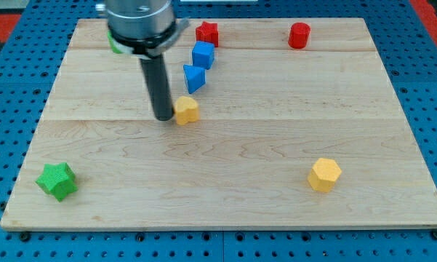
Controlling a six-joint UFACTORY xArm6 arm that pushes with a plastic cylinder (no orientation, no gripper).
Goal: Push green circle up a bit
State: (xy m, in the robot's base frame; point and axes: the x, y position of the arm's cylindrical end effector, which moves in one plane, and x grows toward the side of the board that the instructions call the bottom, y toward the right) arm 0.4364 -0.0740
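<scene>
Wooden board on a blue pegboard table; one arm, no jaws fitted, so no jaw state applies: it ends in a dark rod.

- Tip: left of the board's middle, touching or just beside the left side of a yellow block; contact cannot be told for certain.
- Green circle: near the view's top left, mostly hidden behind the arm's body; only a sliver of green shows at its left edge. Well above the tip.
- Blue cube: top centre, just below a red star.
- Blue triangle: just below the blue cube, above the yellow block.
- Red cylinder: top right, well apart from the rest.
- Yellow hexagon: lower right, alone.
- Green star: lower left corner, alone.
</scene>
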